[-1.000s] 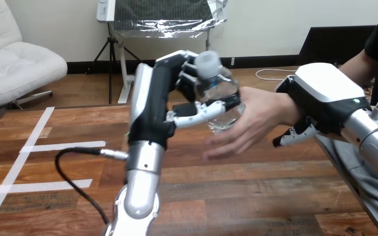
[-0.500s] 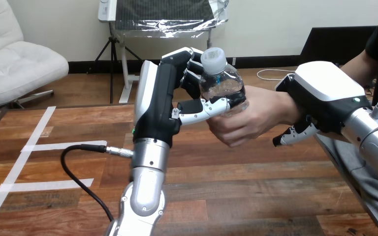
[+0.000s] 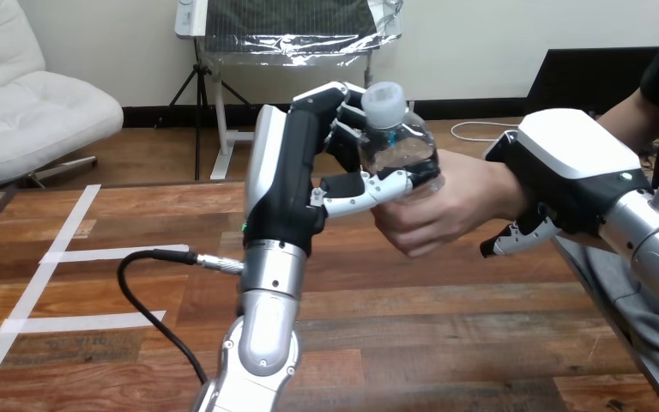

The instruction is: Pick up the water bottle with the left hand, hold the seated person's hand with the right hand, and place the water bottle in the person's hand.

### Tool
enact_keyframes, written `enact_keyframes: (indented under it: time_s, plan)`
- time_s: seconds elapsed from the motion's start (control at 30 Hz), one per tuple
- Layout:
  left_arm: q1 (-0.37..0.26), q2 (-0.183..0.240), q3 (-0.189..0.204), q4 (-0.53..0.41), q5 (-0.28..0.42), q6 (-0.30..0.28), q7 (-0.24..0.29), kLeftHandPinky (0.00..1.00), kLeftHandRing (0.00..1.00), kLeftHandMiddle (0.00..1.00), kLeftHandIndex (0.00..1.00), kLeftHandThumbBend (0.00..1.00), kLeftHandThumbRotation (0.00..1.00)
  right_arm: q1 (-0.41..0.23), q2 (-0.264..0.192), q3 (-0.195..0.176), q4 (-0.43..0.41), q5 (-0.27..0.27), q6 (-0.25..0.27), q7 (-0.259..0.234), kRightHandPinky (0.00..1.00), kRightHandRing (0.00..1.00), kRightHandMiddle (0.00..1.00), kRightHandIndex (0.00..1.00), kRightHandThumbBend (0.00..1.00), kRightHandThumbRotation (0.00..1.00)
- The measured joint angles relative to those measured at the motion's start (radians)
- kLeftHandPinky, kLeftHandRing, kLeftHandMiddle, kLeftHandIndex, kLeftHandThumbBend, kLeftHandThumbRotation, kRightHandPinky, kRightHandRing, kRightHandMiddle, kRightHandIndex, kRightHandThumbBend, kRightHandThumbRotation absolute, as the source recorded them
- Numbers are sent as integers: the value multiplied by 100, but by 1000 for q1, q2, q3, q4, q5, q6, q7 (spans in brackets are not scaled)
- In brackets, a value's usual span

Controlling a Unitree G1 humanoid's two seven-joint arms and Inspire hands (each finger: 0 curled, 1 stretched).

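Clear plastic with a white cap [image 3: 383,96], the water bottle [image 3: 399,146] stands upright in the air above the wooden table [image 3: 446,343], and we place everything else from it. Our left hand [image 3: 305,167] rises just left of the bottle. Its fingers [image 3: 343,120] wrap round the bottle's far side and its thumb [image 3: 365,190] crosses the bottle's front low down, so this hand is closed on the bottle. The person's hand [image 3: 450,202] comes in from the bottle's right. Its fingers are curled round the bottle's lower part, touching our thumb, so both hands grip the bottle. Further to the bottle's right, our right hand [image 3: 566,163] lies over the person's wrist [image 3: 502,184] with its white back on top. One finger [image 3: 515,241] shows beneath the wrist, so we read this hand as clasped round it. Below the bottle and to its left, a black cable [image 3: 150,296] loops over the tabletop. Well to the bottle's lower left, white tape strips [image 3: 107,254] lie on the wood.
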State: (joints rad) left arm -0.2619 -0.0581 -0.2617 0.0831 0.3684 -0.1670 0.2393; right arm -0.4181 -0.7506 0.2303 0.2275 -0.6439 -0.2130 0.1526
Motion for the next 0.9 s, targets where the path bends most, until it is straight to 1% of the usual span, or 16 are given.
enact_keyframes:
  time_s: [0.3,0.57,0.9]
  plan:
    - [-7,-1,-16,3,0,0,13,33,36,41,47,62,0,4,0,-7,0,-5,-1,0,13,19,26,27,85,0]
    - [-13,-2,-22,7,-3,0,14,34,37,42,46,61,0,5,0,-10,0,-5,0,2,13,19,26,27,84,0]
    - [-15,-3,-31,7,-5,0,14,35,37,41,47,61,0,5,0,-12,0,-5,1,5,13,19,27,27,85,0]
